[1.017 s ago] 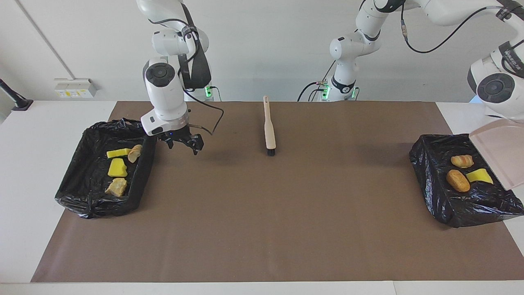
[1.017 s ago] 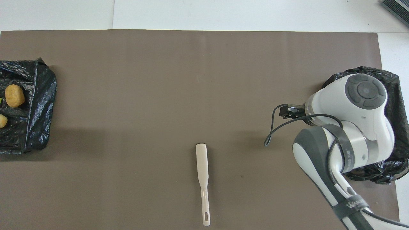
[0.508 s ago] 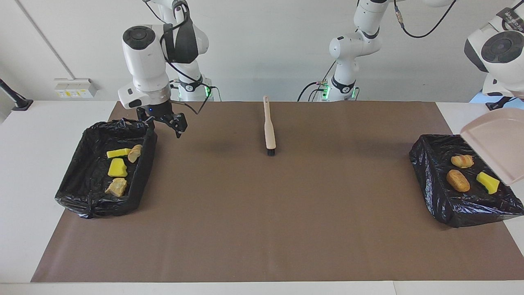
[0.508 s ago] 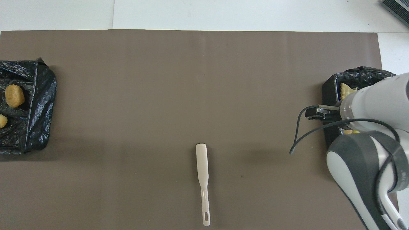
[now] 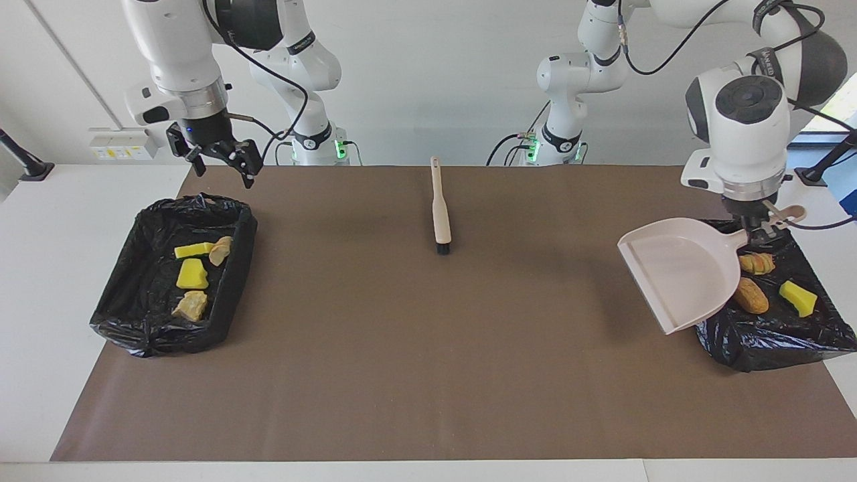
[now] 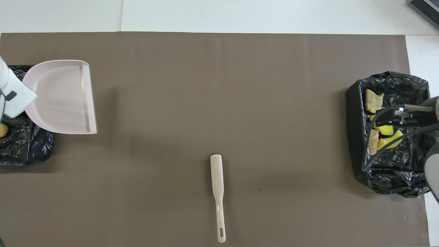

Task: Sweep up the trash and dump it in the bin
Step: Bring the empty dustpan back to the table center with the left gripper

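Observation:
The trash lies in two black-bagged bins. The bin (image 5: 134,314) at the right arm's end holds several scraps: yellow sponge chunks (image 5: 192,274) and tan lumps (image 5: 191,305); it also shows in the overhead view (image 6: 353,103). The bin (image 5: 770,338) at the left arm's end holds two bread lumps (image 5: 748,295) and a yellow sponge chunk (image 5: 797,298). My left gripper (image 5: 760,231) is shut on the handle of the pale pink dustpan (image 5: 673,268), held over that bin's edge and the mat. My right gripper (image 5: 224,167) is open and empty, raised over the other bin's edge.
A beige hand brush (image 5: 440,207) lies on the brown mat (image 5: 428,361) midway between the arms, bristles pointing away from the robots; it also shows in the overhead view (image 6: 217,185). In the overhead view the dustpan (image 6: 61,96) covers part of a bin (image 6: 24,154).
My left arm swung the dustpan down from high above its bin and out toward the mat's middle. My right gripper rose and moved from beside its bin to above its edge.

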Robot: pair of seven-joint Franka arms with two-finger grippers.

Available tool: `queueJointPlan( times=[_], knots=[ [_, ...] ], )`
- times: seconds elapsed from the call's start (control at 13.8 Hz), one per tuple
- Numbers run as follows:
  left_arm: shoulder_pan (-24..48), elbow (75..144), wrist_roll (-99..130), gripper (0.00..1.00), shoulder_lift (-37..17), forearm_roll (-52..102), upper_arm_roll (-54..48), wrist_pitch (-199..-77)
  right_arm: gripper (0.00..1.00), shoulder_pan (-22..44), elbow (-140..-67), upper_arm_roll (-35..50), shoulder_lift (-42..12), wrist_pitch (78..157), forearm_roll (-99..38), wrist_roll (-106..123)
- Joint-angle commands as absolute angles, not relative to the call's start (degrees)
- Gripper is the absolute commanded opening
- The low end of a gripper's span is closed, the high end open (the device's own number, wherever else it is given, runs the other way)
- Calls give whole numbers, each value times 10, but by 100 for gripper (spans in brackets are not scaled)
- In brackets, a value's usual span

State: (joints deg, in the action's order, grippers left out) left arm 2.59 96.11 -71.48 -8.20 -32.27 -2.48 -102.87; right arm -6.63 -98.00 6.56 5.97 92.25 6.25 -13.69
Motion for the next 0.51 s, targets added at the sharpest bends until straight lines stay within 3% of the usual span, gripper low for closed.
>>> queueJointPlan(
  times=[0.0, 0.22, 0.44],
  knots=[
    [86, 986, -597, 0, -93, -297, -15, -1008, 100, -57, -941, 24, 62, 874, 56, -74],
    [147, 997, -427, 0, -109, -223, -15, -1008, 100, 3, -908, -72, 63, 833, 52, -26],
    [198, 994, -322, 0, -121, -185, -15, -1017, 100, -18, -953, -55, 90, 842, 12, -24]
  ],
)
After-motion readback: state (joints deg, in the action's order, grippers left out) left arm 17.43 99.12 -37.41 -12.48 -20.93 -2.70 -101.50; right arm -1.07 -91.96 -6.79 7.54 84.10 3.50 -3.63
